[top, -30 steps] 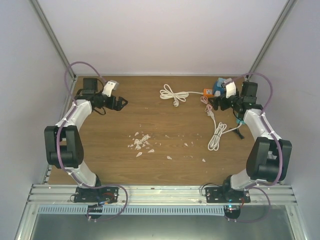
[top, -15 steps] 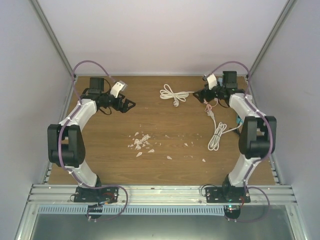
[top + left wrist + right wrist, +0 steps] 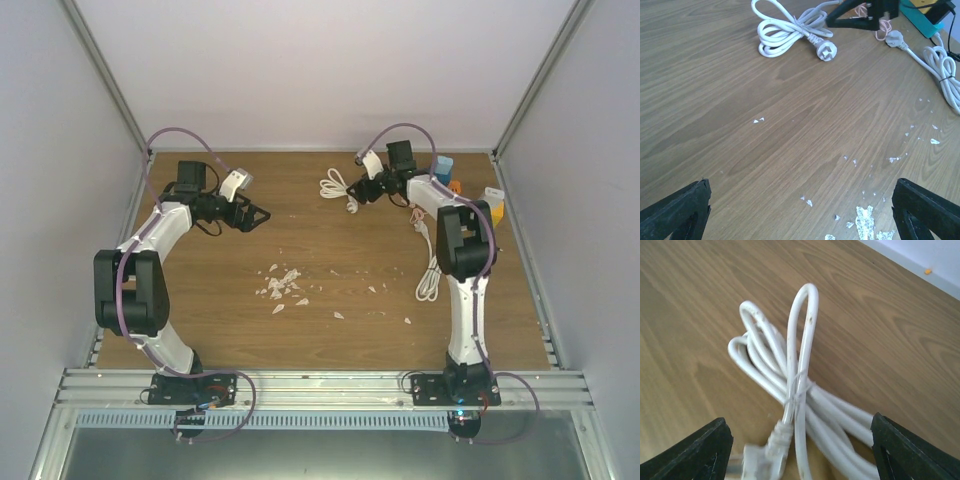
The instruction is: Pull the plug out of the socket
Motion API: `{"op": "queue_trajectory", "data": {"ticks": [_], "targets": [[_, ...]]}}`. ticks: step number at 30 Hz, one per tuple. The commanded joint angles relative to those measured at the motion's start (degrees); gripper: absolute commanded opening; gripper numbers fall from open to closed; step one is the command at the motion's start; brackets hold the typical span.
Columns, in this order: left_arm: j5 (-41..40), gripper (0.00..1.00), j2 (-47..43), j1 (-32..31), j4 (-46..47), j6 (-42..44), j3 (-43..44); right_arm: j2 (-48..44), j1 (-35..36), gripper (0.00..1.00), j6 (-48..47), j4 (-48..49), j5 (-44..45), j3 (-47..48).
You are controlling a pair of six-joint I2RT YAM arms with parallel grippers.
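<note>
A blue socket block (image 3: pixel 441 165) with an orange part (image 3: pixel 455 185) beside it lies at the back right, partly behind my right arm. In the left wrist view it does not show. Whether a plug sits in it I cannot tell. My right gripper (image 3: pixel 357 190) is open, low over a tied white cable coil (image 3: pixel 338 186). Its fingers (image 3: pixel 700 455) stand apart on either side of the coil (image 3: pixel 800 390) and of the coil's plug (image 3: pixel 762 460), touching neither. My left gripper (image 3: pixel 258 214) hangs open and empty over bare wood (image 3: pixel 800 200).
A second white cable bundle (image 3: pixel 432 268) with a loose plug (image 3: pixel 895 39) lies right of centre. White paper scraps (image 3: pixel 283 285) are scattered mid-table. A white and yellow object (image 3: pixel 493 205) lies by the right wall. Walls enclose the table on three sides.
My right arm has swung left from the socket at the back right to the white coil. My left gripper has shifted slightly to the right.
</note>
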Motion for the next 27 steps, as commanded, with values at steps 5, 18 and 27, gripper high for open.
{"op": "queue_trajectory", "data": {"ticks": [5, 18, 27], "targets": [[2.0, 0.99, -0.4, 0.4, 0.6, -0.3, 0.4, 9.8, 2.0, 0.75, 2.5, -0.5, 3.9, 11.1], [4.9, 0.99, -0.4, 3.4, -0.4, -0.3, 0.2, 19.1, 5.4, 0.31, 2.2, -4.7, 3.4, 21.8], [10.0, 0.99, -1.2, 9.0, -2.4, -0.4, 0.6, 18.5, 10.4, 0.01, -2.5, -9.6, -3.5, 21.7]]}}
